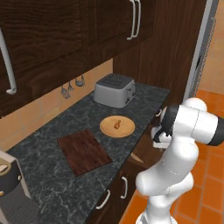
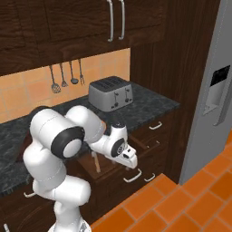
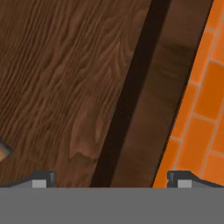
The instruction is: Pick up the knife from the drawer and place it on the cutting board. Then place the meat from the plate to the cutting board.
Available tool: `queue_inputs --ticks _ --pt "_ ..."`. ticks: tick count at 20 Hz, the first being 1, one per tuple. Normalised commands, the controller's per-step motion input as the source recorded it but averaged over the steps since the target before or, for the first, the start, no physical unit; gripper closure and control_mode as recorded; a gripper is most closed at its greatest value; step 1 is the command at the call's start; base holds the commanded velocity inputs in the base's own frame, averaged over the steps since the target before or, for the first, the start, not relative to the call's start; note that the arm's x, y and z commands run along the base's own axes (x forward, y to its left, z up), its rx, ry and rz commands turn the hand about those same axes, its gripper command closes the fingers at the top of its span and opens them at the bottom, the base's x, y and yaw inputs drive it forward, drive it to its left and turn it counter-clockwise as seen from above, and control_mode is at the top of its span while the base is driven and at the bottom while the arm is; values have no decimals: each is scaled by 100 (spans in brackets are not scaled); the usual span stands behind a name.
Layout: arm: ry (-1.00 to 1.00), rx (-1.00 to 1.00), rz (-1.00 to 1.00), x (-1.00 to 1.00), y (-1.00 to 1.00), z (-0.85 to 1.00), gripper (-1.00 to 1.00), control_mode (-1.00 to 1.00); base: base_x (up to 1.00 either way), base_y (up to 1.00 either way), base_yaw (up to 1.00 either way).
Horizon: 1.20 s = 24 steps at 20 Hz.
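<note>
The drawer [image 1: 141,148] stands pulled out under the counter. In it lies the knife [image 2: 96,162], its tan handle [image 1: 135,158] showing. My gripper [image 2: 131,161] hangs over the drawer's front right part, to the right of the knife. In the hand view the gripper [image 3: 111,179] is open and holds nothing, looking down on the drawer's wooden floor [image 3: 57,87]; a bit of the knife [image 3: 3,151] peeks in at the left edge. On the counter lie the dark cutting board [image 1: 84,151] and the round tan plate [image 1: 124,131] with the meat [image 1: 117,124] on it.
A silver toaster [image 1: 114,90] stands at the back of the dark stone counter [image 1: 48,175]. Utensils [image 2: 65,76] hang on the tiled wall. A grey fridge [image 2: 213,113] stands at the right over the orange tiled floor [image 2: 181,204]. A coffee machine [image 1: 13,188] sits at the near left.
</note>
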Motion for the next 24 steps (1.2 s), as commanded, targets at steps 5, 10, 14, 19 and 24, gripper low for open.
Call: queue_inputs --ticks 5,10,14,19,24 --pt "0 0 -1 6 -8 -32 -100 -100 0 0 0" --pt "5 2 -4 -26 -59 -15 -100 -100 0 0 0" --pt "2 6 -7 -81 -93 -4 -100 -100 0 0 0" --pt "1 5 -11 -95 -89 0 -100 -100 0 0 0" --pt "7 6 -10 -63 -71 20 -100 -100 0 0 0"
